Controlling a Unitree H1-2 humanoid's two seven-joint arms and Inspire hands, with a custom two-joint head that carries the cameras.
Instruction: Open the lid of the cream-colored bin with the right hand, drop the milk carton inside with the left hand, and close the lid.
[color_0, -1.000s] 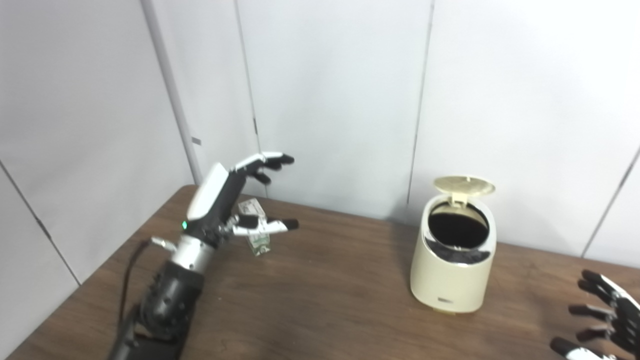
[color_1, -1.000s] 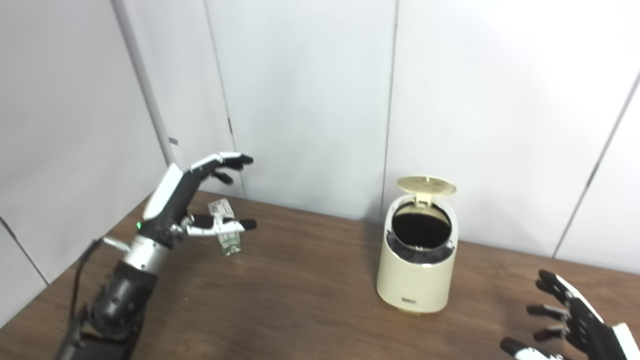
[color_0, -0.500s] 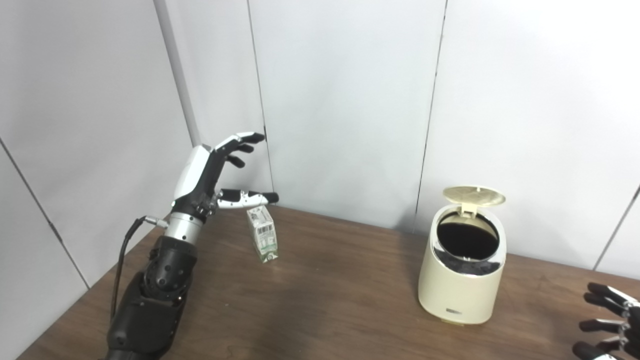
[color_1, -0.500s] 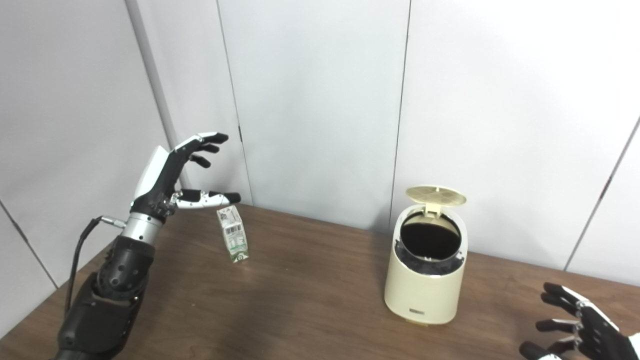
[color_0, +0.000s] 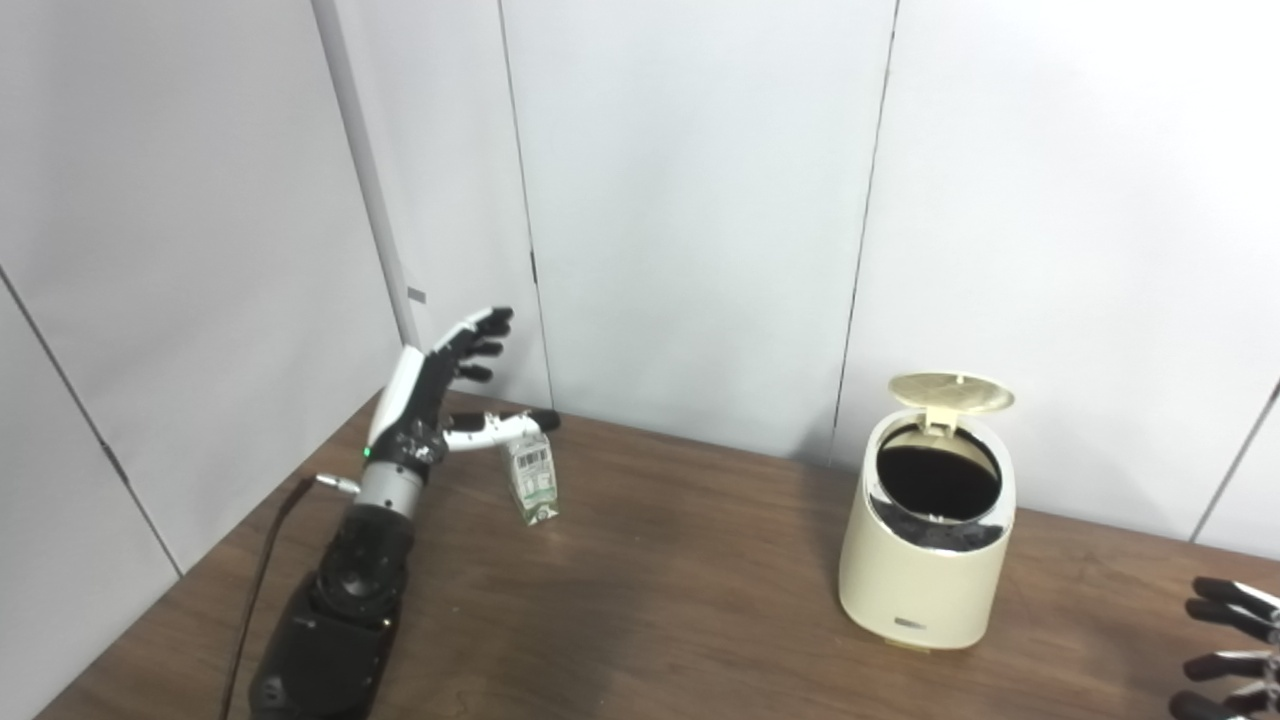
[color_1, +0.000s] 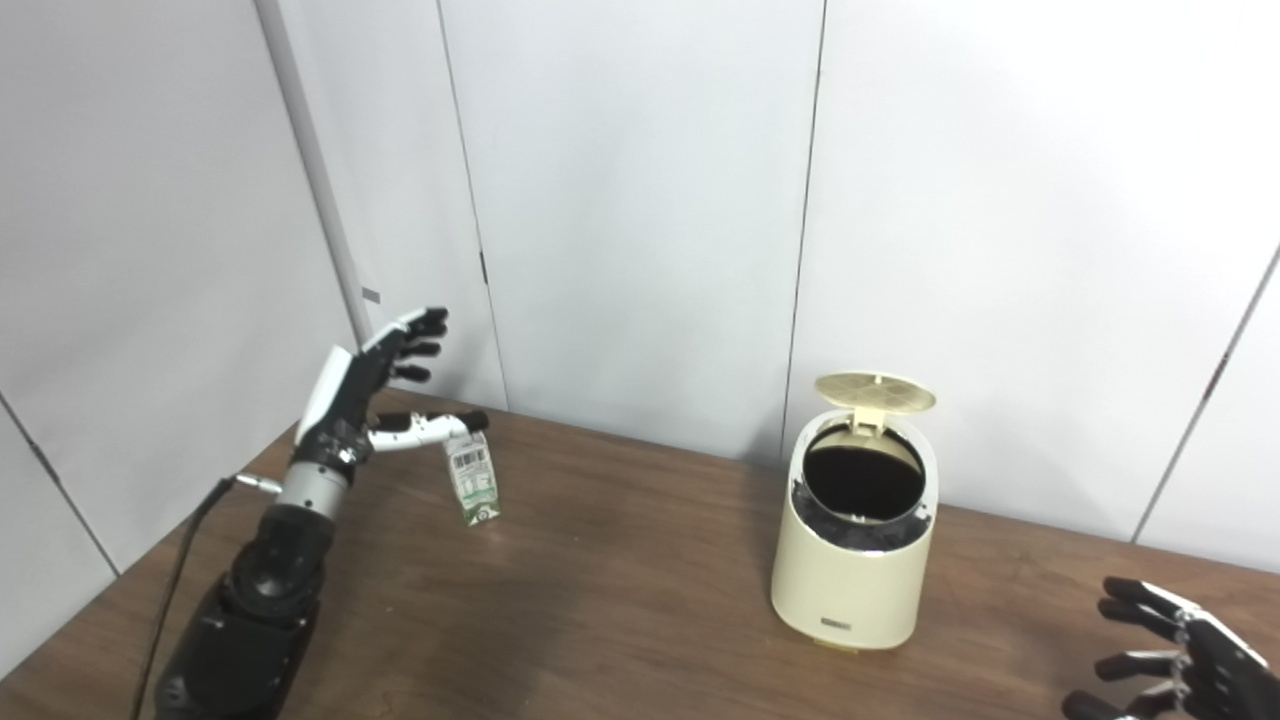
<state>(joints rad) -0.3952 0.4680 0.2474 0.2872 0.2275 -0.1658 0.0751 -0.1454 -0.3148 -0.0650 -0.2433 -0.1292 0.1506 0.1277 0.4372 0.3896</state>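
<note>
At a brown wooden table (color_0: 650, 610) set against pale wall panels (color_0: 690, 200), we find the cream-colored bin (color_0: 925, 570) standing with its round lid (color_0: 951, 392) tipped up and back on its hinge, the dark mouth fully exposed. We judge the opening step done: the lid stays up unaided, which leaves our right hand (color_1: 1180, 665) free to wait low at the table's near right corner, fingers spread, holding nothing, well apart from the bin.

The milk carton (color_0: 530, 478) stands upright on the table at the far left, well apart from the bin and not yet grasped. Our left hand (color_0: 430, 400) is raised beside and partly over it, fingers splayed upward and the thumb stretched sideways across the carton's top. Whether the thumb touches the top we cannot tell. The hand is open and grips nothing; its wide spread looks to us like preparation to close around the carton's body.

The carton is small and slim, a white box with green print low on its faces, a gabled top, and a barcode panel visible in the right eye view. It leans slightly rather than standing dead straight. Its narrow footprint suggests it could topple if nudged before the fingers close.
</note>
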